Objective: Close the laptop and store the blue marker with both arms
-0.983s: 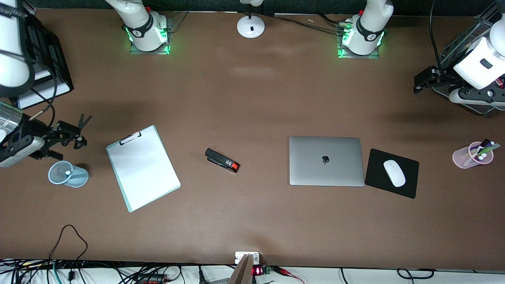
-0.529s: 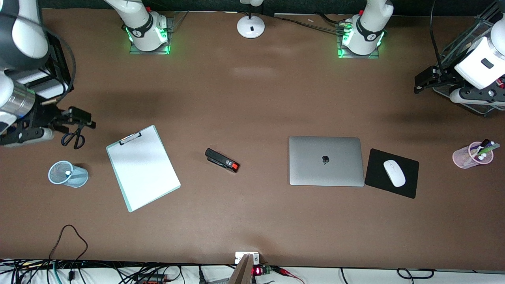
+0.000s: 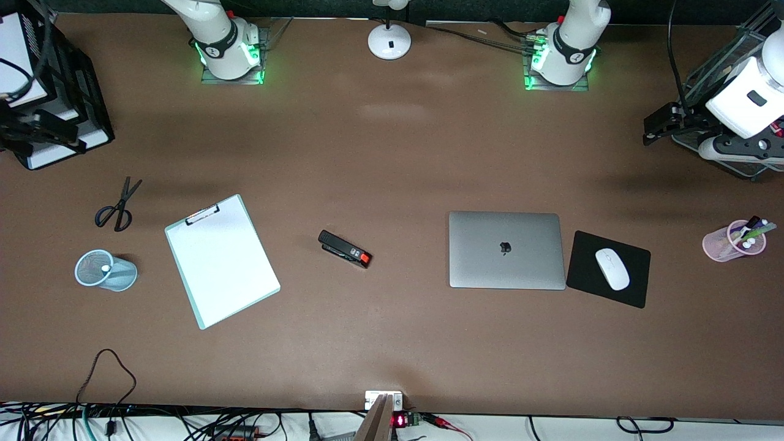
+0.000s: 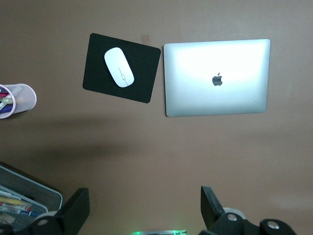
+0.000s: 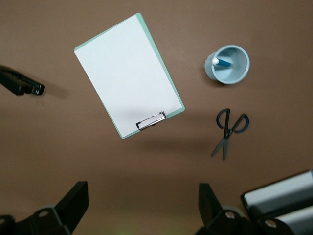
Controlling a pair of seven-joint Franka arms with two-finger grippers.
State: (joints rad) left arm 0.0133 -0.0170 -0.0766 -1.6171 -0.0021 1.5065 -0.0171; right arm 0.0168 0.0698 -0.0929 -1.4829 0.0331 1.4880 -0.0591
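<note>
The silver laptop [image 3: 506, 250] lies shut on the table, lid logo up, and it shows in the left wrist view too [image 4: 216, 77]. The blue marker [image 5: 222, 62] stands in a light-blue mesh cup [image 3: 105, 270] near the right arm's end; only its whitish end [image 3: 105, 267] shows from the front. My left gripper [image 3: 649, 130] hangs open and empty over the left arm's end of the table [image 4: 144, 208]. My right gripper [image 3: 61, 136] is open and empty over the edge of a black file tray [image 5: 142, 203].
A clipboard [image 3: 222, 260] and a black stapler [image 3: 345, 248] lie between cup and laptop, scissors behind the cup. A white mouse [image 3: 612, 269] rests on a black mouse pad [image 3: 582, 272] beside the laptop. A pink pen cup [image 3: 732, 241], black file tray [image 3: 73, 92] and lamp base [image 3: 389, 41] stand around.
My right arm has pulled back from over the scissors and cup toward the black file tray, uncovering the scissors. The left arm has not moved.
</note>
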